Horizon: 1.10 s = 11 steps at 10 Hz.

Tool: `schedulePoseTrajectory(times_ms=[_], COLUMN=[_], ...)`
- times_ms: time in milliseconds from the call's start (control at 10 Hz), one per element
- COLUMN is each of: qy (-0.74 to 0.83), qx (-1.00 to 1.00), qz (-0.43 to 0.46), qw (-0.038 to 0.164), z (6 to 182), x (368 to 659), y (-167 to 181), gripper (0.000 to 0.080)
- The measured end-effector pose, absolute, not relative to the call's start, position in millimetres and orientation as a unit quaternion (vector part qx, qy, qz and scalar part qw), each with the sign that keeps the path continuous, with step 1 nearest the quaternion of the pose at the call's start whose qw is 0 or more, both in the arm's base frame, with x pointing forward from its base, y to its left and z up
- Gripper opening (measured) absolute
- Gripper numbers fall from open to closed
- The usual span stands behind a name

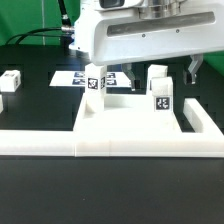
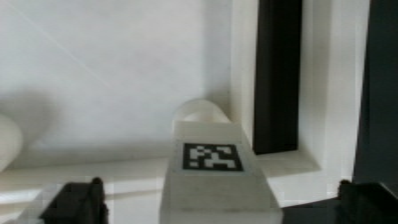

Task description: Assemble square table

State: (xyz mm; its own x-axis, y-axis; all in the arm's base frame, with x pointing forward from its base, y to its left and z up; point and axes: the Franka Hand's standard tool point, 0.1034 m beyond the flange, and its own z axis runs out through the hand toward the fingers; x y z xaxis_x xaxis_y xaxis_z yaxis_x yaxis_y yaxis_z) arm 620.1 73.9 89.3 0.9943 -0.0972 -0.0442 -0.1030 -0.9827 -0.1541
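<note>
While hovering over the square table (image 1: 120, 115), lying flat against the border rail (image 1: 110, 142) seemingly for bracing, straddling an upright leg post (image 2: 214, 155) with the end effector (image 2: 222, 200) spread wide, gripping nothing yet

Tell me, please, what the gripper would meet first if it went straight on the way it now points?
Most likely the tagged leg post, which stands centred just ahead of the open gripper; depth is unclear.

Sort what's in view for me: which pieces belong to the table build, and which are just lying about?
Job: tabletop; far upright leg post; near upright leg post; loose leg post at the exterior view's left.
Lying about: marker board; border rail.
</note>
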Motion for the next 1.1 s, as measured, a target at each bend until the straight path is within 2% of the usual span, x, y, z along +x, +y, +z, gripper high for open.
schedulePoseTrajectory(times_ms=[200,400,500,600,700,800,1100], qy=[0.085,0.085,0.089,0.09,0.107,0.136,0.245], qx=[-0.992,-0.992,-0.992,-0.992,-0.99,-0.987,-0.965], qz=[0.05,0.045,0.046,0.046,0.047,0.049,0.057], qw=[0.079,0.078,0.078,0.078,0.078,0.076,0.072], z=[83.0,83.1,82.9,82.9,82.9,82.8,81.7], x=[618.9,620.5,620.5,620.4,620.4,620.4,620.3], y=[80.4,78.5,78.5,78.4,78.6,78.8,79.8], gripper=[0.0649,0.0649,0.0511,0.0511,0.0372,0.0291,0.0291])
